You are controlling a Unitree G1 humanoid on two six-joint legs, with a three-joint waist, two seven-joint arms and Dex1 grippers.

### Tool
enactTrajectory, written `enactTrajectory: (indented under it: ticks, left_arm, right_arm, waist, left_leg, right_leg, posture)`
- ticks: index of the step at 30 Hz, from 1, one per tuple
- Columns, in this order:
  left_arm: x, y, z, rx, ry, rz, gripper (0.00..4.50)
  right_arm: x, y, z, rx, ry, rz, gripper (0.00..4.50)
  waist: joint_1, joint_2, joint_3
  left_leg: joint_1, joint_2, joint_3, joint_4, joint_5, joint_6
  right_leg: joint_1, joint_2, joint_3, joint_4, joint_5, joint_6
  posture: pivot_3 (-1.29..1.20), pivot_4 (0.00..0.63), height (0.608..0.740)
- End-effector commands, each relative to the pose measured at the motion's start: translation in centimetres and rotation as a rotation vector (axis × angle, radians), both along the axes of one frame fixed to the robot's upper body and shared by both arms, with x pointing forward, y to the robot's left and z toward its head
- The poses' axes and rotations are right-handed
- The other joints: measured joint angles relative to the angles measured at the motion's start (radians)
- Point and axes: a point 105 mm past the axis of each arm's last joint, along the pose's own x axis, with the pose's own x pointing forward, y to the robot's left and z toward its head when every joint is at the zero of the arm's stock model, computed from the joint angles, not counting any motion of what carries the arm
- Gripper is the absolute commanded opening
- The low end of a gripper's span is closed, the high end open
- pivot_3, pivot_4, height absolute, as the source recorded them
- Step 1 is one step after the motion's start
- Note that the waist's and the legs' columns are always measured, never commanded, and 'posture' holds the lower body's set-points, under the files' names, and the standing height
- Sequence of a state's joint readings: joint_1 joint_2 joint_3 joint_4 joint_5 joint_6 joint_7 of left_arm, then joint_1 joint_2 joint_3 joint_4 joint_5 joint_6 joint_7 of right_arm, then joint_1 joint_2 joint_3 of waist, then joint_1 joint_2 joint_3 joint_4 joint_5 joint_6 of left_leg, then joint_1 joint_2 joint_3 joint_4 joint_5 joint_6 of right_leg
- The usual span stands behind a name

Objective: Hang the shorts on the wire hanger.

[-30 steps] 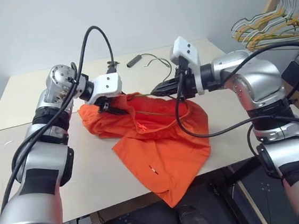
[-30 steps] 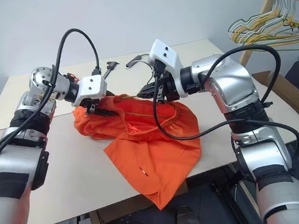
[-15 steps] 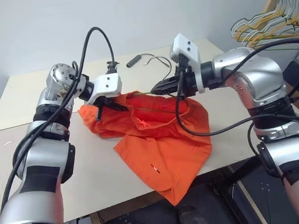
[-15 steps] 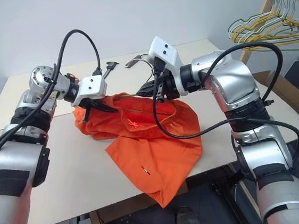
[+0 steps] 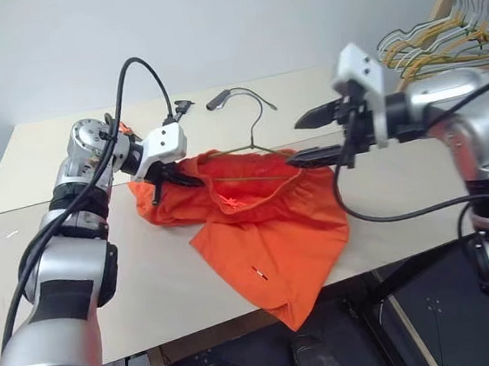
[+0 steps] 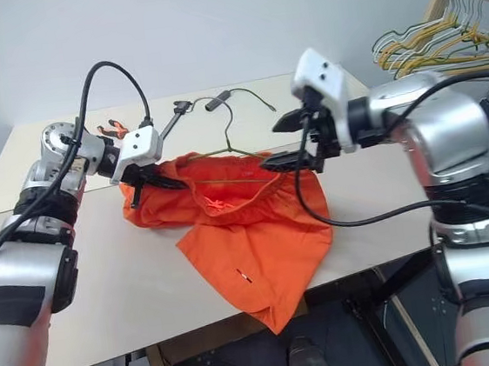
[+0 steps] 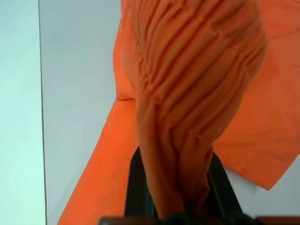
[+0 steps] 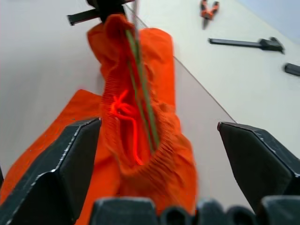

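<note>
You have the shorts (image 5: 266,224) in the middle of the frame, their gathered waistband lifted off the pale table (image 5: 51,256) while the legs trail down over the near edge, and the wire hanger (image 5: 259,151) is threaded inside the waistband with its hook standing up just above centre. Your left gripper (image 5: 169,175), left of centre, is clenched on the waistband's left end, the fabric bunched between its fingers (image 7: 136,187). Your right gripper (image 5: 320,136), right of centre, stands released with jaws spread wide at the waistband's right end, and a rack of coloured hangers (image 5: 439,36) sits in the upper right corner.
</note>
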State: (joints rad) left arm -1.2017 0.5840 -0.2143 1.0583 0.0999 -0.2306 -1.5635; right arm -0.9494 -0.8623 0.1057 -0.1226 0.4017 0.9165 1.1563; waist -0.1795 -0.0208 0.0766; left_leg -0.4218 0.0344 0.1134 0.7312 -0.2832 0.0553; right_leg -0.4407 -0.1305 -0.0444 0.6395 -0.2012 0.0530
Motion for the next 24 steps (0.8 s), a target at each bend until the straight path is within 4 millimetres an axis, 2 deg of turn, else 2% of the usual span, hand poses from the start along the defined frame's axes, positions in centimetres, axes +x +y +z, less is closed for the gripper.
enactTrajectory:
  ticks: [1, 4, 9, 10, 12, 23, 24]
  left_arm:
    - [-0.1, -0.2, 1.4, -0.042, -0.041, -0.009, 0.0]
    - [-0.1, -0.2, 1.3, -0.043, -0.04, -0.009, 0.0]
    - [-0.1, -0.2, 1.6, -0.046, -0.044, -0.011, 0.0]
    - [-0.2, -0.2, 1.6, -0.044, -0.046, -0.012, 0.0]
    - [-0.2, -0.2, 1.6, -0.041, -0.048, -0.013, 0.0]
    - [-0.3, -0.4, 1.5, -0.029, -0.051, -0.037, 0.0]
    - [-0.3, -0.5, 1.4, -0.028, -0.052, -0.043, 0.0]
  right_arm:
    - [-0.5, -1.5, -1.6, -0.157, -0.052, -0.032, 4.44]
    - [0.1, -1.4, -4.0, -0.258, -0.051, -0.028, 4.44]
    - [3.2, 0.1, -6.8, -0.379, -0.075, -0.05, 4.44]
    - [3.6, 0.5, -7.0, -0.379, -0.067, -0.043, 4.27]
    - [3.8, 1.1, -7.1, -0.373, -0.055, -0.02, 3.84]
    - [3.4, 1.6, -6.7, -0.336, -0.02, 0.031, 0.05]
    - [3.3, 1.6, -6.7, -0.328, -0.012, 0.036, 0.02]
  waist:
    - [0.001, 0.0, 0.0]
    - [-0.006, 0.0, 0.0]
    - [-0.028, 0.0, 0.0]
    - [-0.029, 0.0, 0.0]
    - [-0.029, 0.0, 0.0]
    - [-0.027, 0.0, 0.0]
    - [-0.027, 0.0, 0.0]
  left_leg:
    - [0.0, 0.0, 0.0, 0.0, 0.0, 0.0]
    - [0.001, 0.0, 0.001, 0.0, -0.001, 0.001]
    - [0.005, -0.001, 0.003, 0.0, 0.0, 0.001]
    - [0.006, -0.001, 0.003, 0.0, 0.0, 0.001]
    - [0.006, -0.001, 0.003, 0.0, 0.0, 0.0]
    - [0.005, -0.001, 0.003, 0.0, 0.0, 0.0]
    - [0.005, -0.001, 0.003, 0.0, 0.0, 0.0]
  right_leg:
    - [0.0, 0.0, 0.0, 0.0, 0.0, 0.0]
    - [0.0, 0.0, 0.002, 0.0, 0.0, 0.0]
    - [0.001, 0.0, 0.005, 0.0, 0.0, 0.0]
    - [0.001, 0.0, 0.005, 0.0, 0.0, 0.0]
    - [0.001, 0.0, 0.005, 0.0, 0.0, 0.0]
    - [0.002, 0.0, 0.005, 0.0, 0.0, 0.001]
    - [0.002, 0.0, 0.005, 0.0, 0.0, 0.001]
  posture:
    - [-0.22, 0.04, 0.74]
    - [-0.22, 0.037, 0.74]
    - [-0.22, 0.037, 0.74]
    - [-0.21, 0.038, 0.74]
    - [-0.21, 0.039, 0.74]
    - [-0.21, 0.048, 0.74]
    - [-0.21, 0.048, 0.74]
